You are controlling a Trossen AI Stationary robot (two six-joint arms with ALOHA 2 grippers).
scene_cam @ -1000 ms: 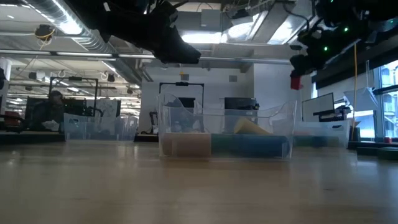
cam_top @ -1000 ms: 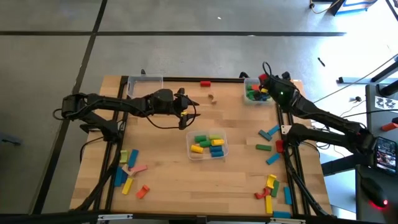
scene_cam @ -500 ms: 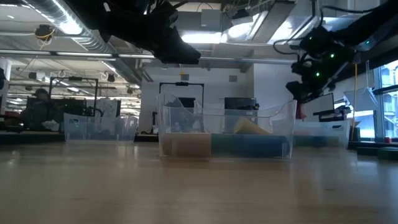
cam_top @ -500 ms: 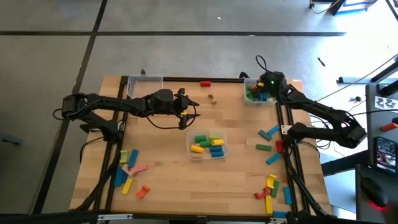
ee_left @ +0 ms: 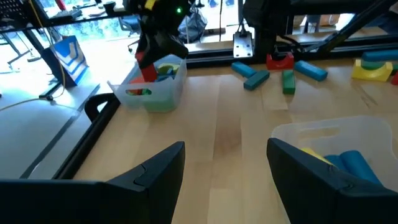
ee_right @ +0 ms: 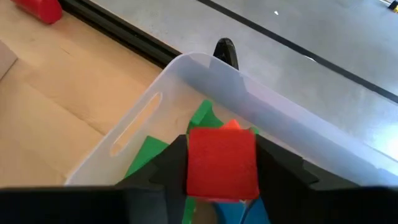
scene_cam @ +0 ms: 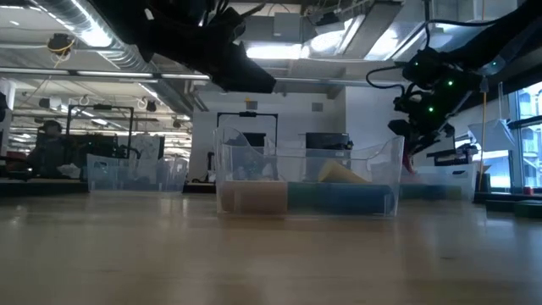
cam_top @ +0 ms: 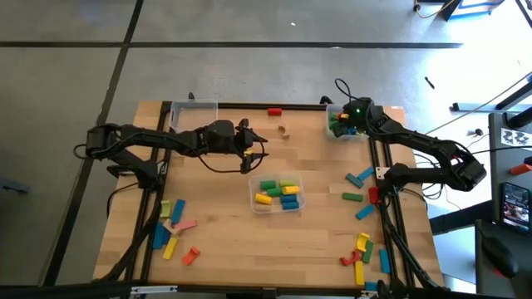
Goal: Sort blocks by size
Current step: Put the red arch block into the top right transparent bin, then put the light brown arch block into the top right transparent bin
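My right gripper (cam_top: 346, 119) hangs over the clear bin (cam_top: 339, 133) at the table's far right corner, shut on a red block (ee_right: 221, 163). Green, blue and orange blocks lie in that bin. Above the table's middle, near the far side, my left gripper (ee_left: 227, 168) hovers open with nothing between its fingers. A second clear bin (cam_top: 278, 193) at mid-table holds yellow, green and blue blocks. Loose blocks lie on the table at the near left (cam_top: 170, 226), at the right (cam_top: 359, 178) and at the near right (cam_top: 364, 253). My right gripper pinches the red block by two opposite sides (ee_right: 193, 165) between its two fingers (ee_right: 171, 171). The fingers slant down from the table's right side. The block hangs just over the bin's open top (ee_left: 148, 70); whether it touches the blocks inside, I cannot tell.
A third clear bin (cam_top: 193, 112) stands at the far left. One red block (cam_top: 274, 110) lies at the far edge, a small wooden piece (cam_top: 283, 130) just in front of it. Bare tabletop runs along the near middle.
My right gripper has sunk with the red block toward the far right bin, tipping further downward and shifting a little toward the table's left. The block now hangs at the bin's rim instead of well above it.
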